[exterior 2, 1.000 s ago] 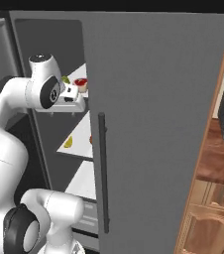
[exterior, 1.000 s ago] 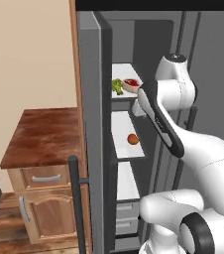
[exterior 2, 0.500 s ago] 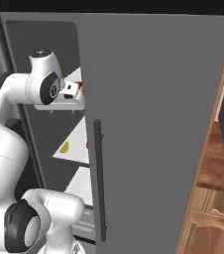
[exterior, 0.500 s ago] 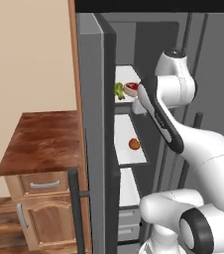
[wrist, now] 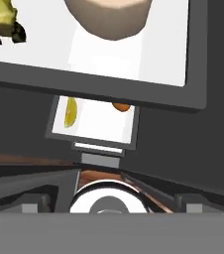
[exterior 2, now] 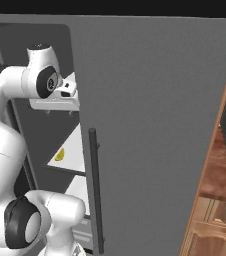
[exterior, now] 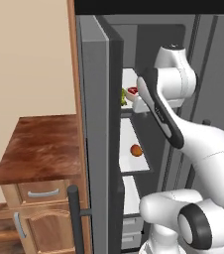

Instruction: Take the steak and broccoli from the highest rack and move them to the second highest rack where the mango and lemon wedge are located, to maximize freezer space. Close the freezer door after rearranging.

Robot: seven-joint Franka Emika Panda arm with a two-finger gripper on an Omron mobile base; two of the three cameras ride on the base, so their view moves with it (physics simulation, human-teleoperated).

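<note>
Hovering end effector (exterior: 135, 100) (wide open), empty.

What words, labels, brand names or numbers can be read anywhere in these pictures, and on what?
None: no words, numbers or signs can be read in any view.
The tall grey freezer door with its long dark bar handle is blank.
The thin white top shelf and the wooden drawer cabinet bear no label.

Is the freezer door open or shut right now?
Open. The freezer door is swung wide, leaving the highest rack with the steak and the second highest rack with the mango exposed.
</note>
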